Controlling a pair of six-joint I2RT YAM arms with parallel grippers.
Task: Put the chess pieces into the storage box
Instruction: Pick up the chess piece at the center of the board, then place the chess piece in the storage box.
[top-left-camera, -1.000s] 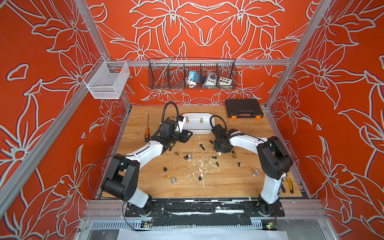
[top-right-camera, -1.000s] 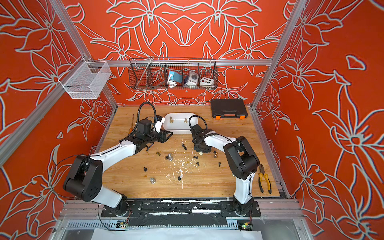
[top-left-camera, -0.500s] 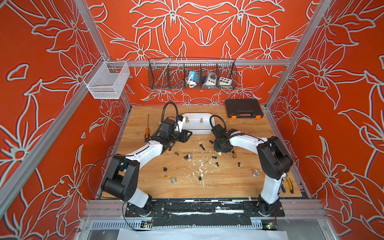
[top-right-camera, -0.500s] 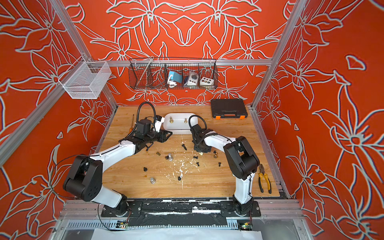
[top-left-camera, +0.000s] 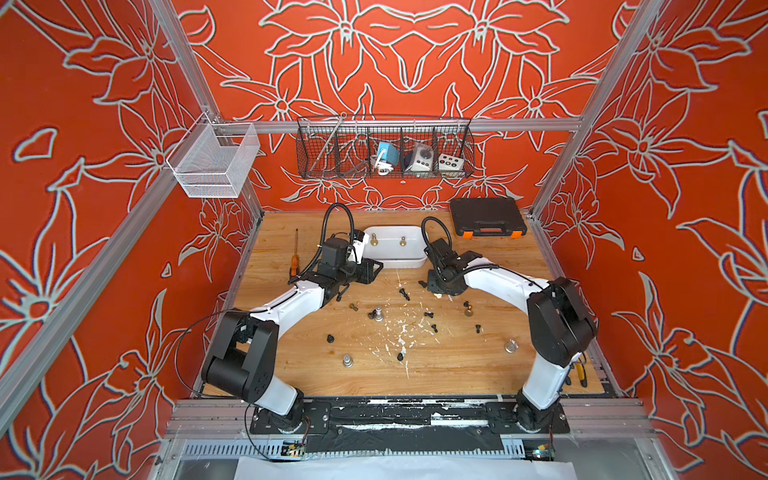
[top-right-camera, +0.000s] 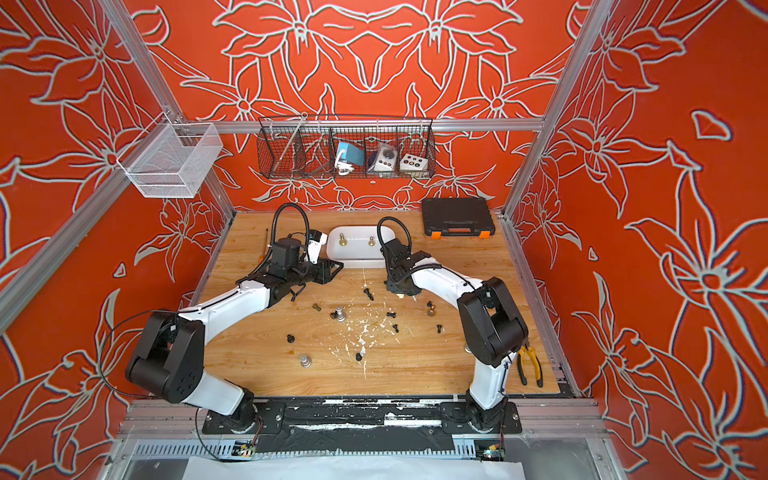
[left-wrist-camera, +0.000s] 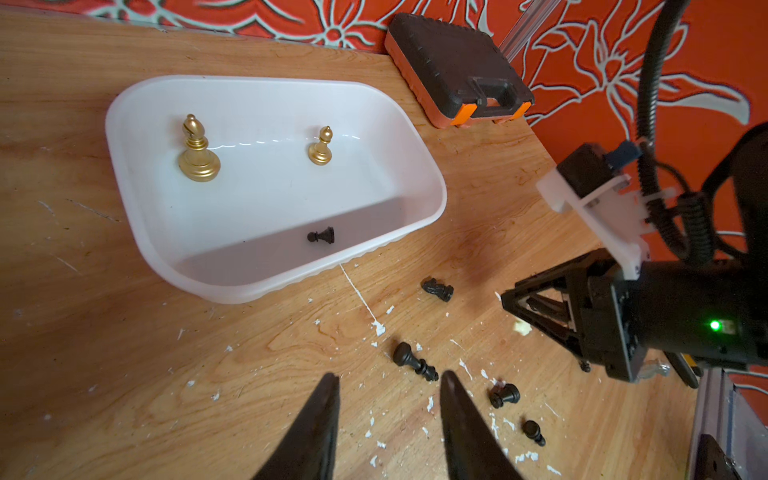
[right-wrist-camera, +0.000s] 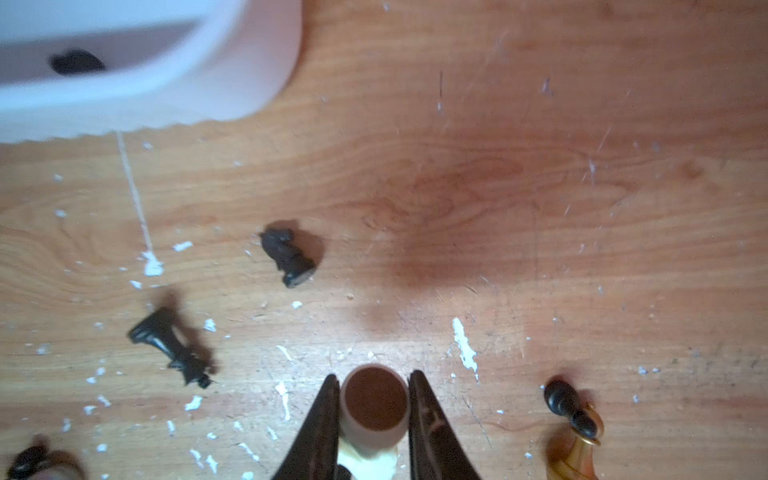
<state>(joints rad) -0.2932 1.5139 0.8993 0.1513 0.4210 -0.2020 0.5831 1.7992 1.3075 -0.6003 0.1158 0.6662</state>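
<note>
Silver comes first: one silver piece (top-left-camera: 347, 360) stands on the wooden table (top-left-camera: 457, 374) nearest the arm bases. A second silver piece (top-left-camera: 511, 345) stands beside the right arm, and yellow-handled pliers (top-right-camera: 530, 365) lie at the right edge. Beyond them, small black pieces (top-left-camera: 429, 314) lie scattered among white flecks, along with a gold piece (top-left-camera: 468, 309) and a third silver piece (top-left-camera: 378, 313). Further on, the right gripper (right-wrist-camera: 374, 374) points down, low over the table, its jaws pinching the cream piece (right-wrist-camera: 376, 401), whose brown base shows. The left gripper (left-wrist-camera: 388, 379) hovers off to the left, its jaws spread with nothing between them. A black queen-like piece (left-wrist-camera: 414, 362) lies just past its tips. Behind both grippers sits the storage box (left-wrist-camera: 432, 183), which holds two upright gold bishops (left-wrist-camera: 198, 151) and a black pawn (left-wrist-camera: 322, 237) lying on its side. Farthest back rests the black case (top-left-camera: 486, 216).
</note>
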